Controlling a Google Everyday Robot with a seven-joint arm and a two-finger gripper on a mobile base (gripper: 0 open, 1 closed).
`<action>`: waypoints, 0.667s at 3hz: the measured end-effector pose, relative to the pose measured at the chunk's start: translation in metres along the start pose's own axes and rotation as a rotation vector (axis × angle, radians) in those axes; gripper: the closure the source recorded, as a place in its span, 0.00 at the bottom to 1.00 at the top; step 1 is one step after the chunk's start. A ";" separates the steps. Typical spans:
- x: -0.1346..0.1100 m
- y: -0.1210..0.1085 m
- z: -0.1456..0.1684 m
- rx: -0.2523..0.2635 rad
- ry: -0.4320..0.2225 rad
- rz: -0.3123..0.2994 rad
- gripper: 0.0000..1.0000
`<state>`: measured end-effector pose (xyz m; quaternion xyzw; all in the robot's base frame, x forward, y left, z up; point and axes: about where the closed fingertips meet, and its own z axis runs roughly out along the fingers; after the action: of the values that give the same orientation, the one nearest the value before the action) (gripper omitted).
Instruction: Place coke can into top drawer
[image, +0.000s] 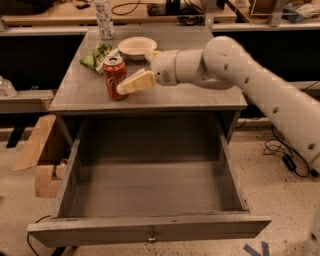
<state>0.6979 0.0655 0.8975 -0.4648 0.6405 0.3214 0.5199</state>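
The coke can (114, 77), red with white script and a silver top, stands upright on the left part of the cabinet top (200, 97). My gripper (126, 88), with cream-coloured tips, reaches in from the right on the white arm and is right against the can's right side. The top drawer (150, 227) is pulled fully open below the cabinet top. It is grey and empty inside, with a small knob (151, 239) at the centre of its front panel.
A cream bowl (136, 47), a green-and-white snack bag (96, 54) and a tall clear bottle (103, 20) stand behind the can. Cardboard boxes (37, 152) lie on the floor to the left. Cables (282, 155) run across the floor to the right.
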 end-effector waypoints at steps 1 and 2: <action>0.006 0.009 0.039 -0.082 -0.085 0.013 0.00; 0.009 0.016 0.072 -0.141 -0.138 0.023 0.18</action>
<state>0.7092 0.1338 0.8699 -0.4695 0.5845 0.4028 0.5250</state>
